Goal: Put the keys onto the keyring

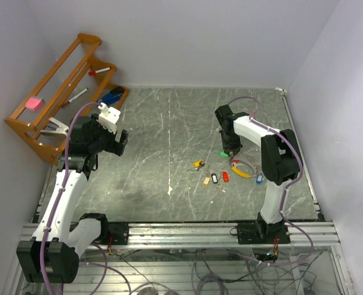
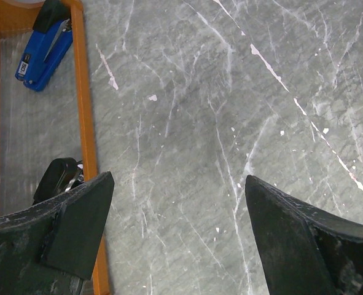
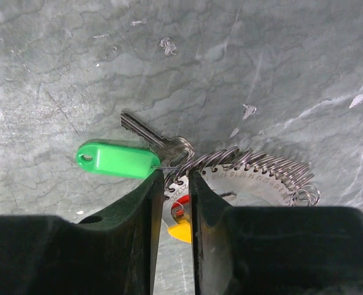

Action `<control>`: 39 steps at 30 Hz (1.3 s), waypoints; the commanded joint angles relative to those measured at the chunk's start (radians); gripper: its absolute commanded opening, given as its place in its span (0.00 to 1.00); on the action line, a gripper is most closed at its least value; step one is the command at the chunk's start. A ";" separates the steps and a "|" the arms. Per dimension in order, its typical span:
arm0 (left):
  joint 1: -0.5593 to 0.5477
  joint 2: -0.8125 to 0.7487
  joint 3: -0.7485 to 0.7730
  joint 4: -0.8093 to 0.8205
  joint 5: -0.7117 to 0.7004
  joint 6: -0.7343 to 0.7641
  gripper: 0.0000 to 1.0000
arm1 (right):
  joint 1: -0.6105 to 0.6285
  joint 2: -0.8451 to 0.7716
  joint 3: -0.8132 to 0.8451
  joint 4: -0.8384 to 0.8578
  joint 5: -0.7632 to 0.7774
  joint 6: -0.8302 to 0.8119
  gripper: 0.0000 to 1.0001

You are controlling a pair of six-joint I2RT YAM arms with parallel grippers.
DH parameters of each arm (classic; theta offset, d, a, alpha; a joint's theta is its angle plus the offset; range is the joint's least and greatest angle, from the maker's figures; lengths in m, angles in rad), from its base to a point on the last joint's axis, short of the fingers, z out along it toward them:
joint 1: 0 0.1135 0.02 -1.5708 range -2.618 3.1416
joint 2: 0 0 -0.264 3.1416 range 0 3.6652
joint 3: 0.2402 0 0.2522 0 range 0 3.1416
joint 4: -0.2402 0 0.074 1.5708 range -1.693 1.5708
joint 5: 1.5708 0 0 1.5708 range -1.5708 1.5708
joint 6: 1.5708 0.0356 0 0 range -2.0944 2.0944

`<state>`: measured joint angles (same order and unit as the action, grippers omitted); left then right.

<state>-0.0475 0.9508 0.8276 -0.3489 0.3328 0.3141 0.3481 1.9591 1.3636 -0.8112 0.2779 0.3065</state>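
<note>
You're looking at a grey marbled tabletop [image 1: 169,123] with white veins and scuffs, boxed in by plain white walls [image 1: 199,37]. Orange wooden rack [image 1: 21,126] leans in the far-left corner. Aluminium rail [image 1: 181,232] runs along your near edge. Light even, shadows soft.

Rack [image 1: 31,126]: table's [image 1: 156,135] far-left corner.
Stapler [image 1: 110,96]: in rack.
Keys [image 1: 214,178]: scattered right of centre.
Keyring [image 1: 242,171]: just right of keys.

Overhead rear overview, both wrist views close, facing tabletop [image 1: 169,123]
</note>
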 commanded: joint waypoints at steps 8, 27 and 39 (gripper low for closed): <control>-0.006 -0.003 0.031 -0.003 -0.011 -0.015 0.98 | -0.011 -0.004 0.002 0.000 0.059 -0.004 0.13; -0.011 0.011 0.077 -0.005 0.057 -0.068 0.98 | 0.006 -0.188 0.083 -0.037 -0.049 -0.043 0.00; -0.039 0.068 0.142 0.017 0.121 -0.135 0.99 | 0.097 -0.271 0.236 -0.009 -0.342 -0.073 0.00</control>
<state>-0.0723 0.9985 0.9115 -0.3557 0.4099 0.2199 0.4110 1.7050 1.5517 -0.8417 0.0677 0.2497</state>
